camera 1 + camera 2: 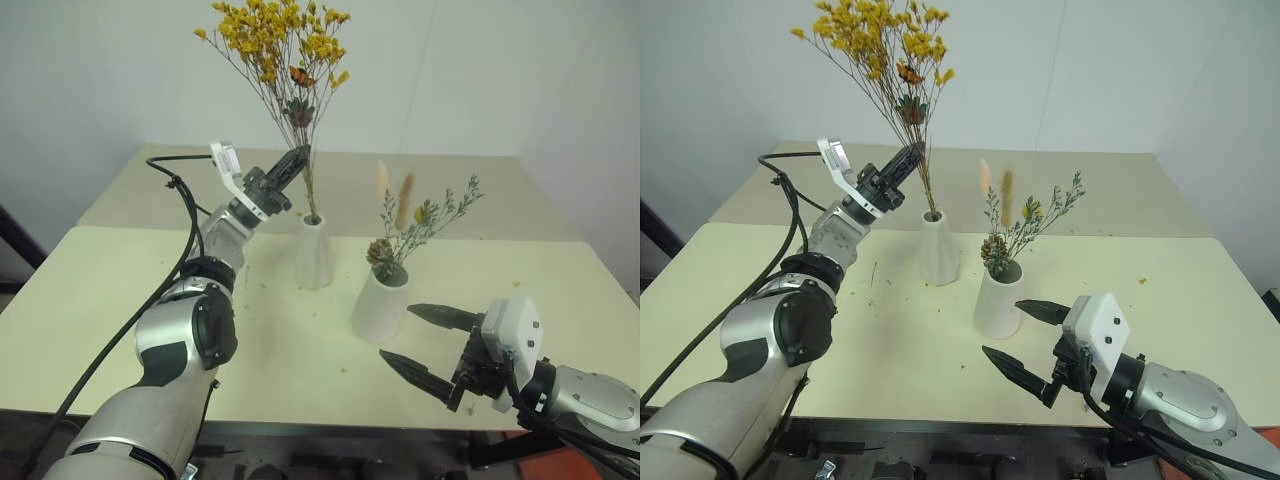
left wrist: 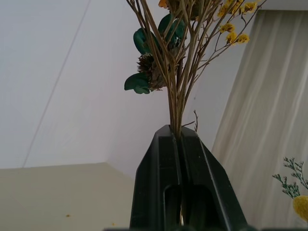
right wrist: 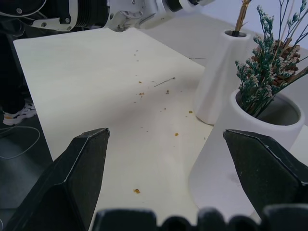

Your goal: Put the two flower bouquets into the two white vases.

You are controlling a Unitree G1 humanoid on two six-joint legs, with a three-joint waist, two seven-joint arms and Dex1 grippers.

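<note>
The left hand (image 1: 297,161) is clamped tight on the stems of the yellow bunch (image 1: 277,40), just above the narrow mouth of the slim vase (image 1: 313,252); the stem ends dip into that mouth while the blossoms fan out high overhead. The slim vase stands near the middle of the tabletop (image 1: 100,300). Just beside it, toward the near edge, the stout vase (image 1: 380,305) holds the pinecone sprig (image 1: 415,225). The right hand (image 1: 425,345) hovers by the near edge, fingers spread wide apart, close to the stout vase and gripping nothing.
</note>
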